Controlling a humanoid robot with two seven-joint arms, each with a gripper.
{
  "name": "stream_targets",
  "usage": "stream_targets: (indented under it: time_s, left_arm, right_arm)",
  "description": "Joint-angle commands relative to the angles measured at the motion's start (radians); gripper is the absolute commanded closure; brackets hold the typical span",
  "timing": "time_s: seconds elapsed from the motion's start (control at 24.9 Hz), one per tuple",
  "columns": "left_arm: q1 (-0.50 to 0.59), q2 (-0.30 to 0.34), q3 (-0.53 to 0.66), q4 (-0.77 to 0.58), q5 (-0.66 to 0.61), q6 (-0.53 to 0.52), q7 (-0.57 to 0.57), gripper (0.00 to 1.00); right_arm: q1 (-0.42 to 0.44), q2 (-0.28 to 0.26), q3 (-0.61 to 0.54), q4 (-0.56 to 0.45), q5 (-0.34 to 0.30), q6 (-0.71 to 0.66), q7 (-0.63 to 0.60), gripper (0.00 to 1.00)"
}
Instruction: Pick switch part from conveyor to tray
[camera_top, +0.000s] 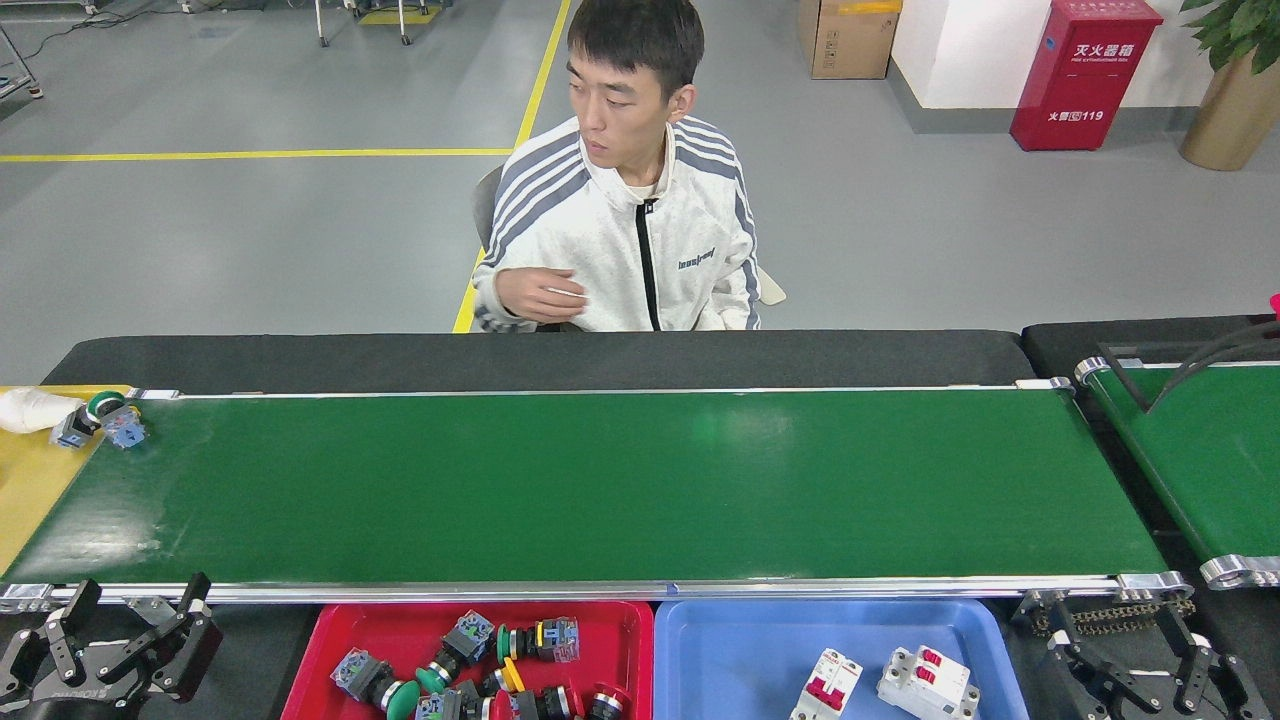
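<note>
Person in white striped jacket seated on chair behind black table, hand raised at chest. Red fire cabinet, cardboard box, potted plant at back right. Yellow lines on grey floor. Second green belt with black cables, far right.
</note>
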Motion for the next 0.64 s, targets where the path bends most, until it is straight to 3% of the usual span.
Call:
stream_targets:
  time_s: [0.0,0.6]
  left_arm:
    - [0.012,0.003,0.011,-0.010,0.003,0.003,0.004,0.00]
    - [0.026,-0.022,0.078,-0.039,0.005,-0.003,0.004,0.00]
  right_arm:
    - [-0.011,0.008,-0.005,-0.013,-0.003,-0.022,0.004,0.01]
    - [-0.027,0.028,-0.002,-0.015,-0.003,-0.059,0.021,0.01]
